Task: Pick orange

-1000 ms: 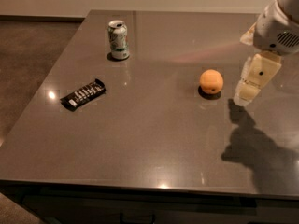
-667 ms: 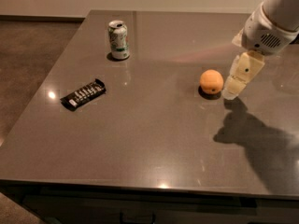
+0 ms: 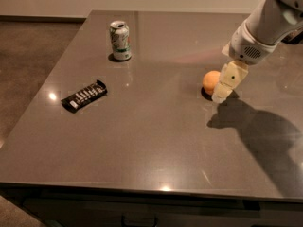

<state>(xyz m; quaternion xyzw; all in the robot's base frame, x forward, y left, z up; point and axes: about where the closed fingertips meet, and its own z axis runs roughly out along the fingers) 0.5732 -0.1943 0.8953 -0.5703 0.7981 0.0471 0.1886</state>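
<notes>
The orange (image 3: 210, 82) is a small round orange fruit on the grey table (image 3: 151, 141), right of centre. My gripper (image 3: 221, 96) comes down from the upper right on a white arm. Its pale fingers (image 3: 228, 80) stand right beside the orange on its right side and cover the orange's right edge. I cannot tell whether they touch it.
A green and white soda can (image 3: 120, 40) stands upright at the back left. A dark wrapped snack bar (image 3: 84, 95) lies flat at the left. The arm's shadow falls on the table at the right. The table's front edge runs along the bottom.
My gripper has moved left toward the orange, from a gap beside it to right against its right side. The orange, can and snack bar have not moved.
</notes>
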